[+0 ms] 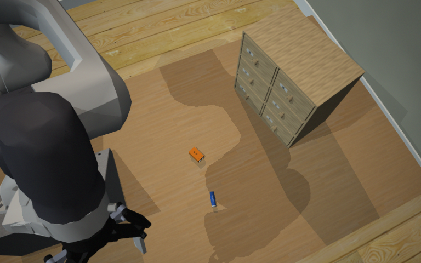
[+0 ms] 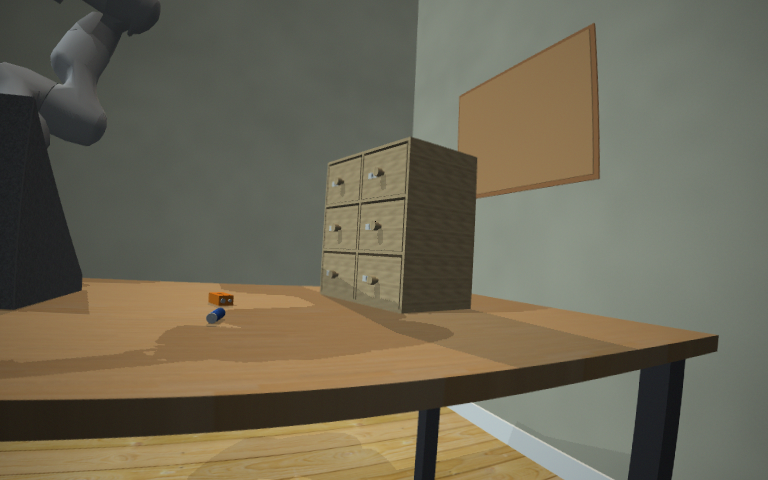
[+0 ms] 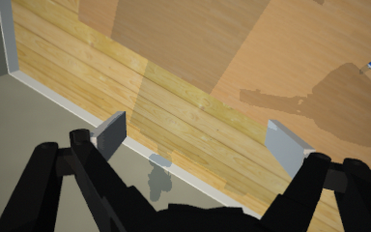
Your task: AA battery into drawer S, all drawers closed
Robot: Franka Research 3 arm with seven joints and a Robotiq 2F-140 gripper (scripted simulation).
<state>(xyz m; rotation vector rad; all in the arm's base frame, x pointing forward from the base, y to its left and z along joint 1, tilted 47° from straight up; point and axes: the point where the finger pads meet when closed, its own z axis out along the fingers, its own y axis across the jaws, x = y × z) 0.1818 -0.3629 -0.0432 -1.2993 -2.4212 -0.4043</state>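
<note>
Claw (image 1: 96, 247) (image 3: 196, 128) gapes wide; 1 blue battery (image 1: 212, 199) (image 2: 215, 315) (image 3: 369, 65) lies on table (image 1: 167, 130) (image 2: 317, 373) (image 3: 290, 58).

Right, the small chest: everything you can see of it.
The small chest is a plain box with a wood-grain look, tan-brown, standing upright on the table. Its front has six drawers in two columns of three, all apparently pushed in. Each has one short protruding knob and a small pale label with a dark mark, too small to read. The top carries nothing. The orange block battery and the blue AA battery lie apart from it, on its front side; only the table visibly touches it.
</note>
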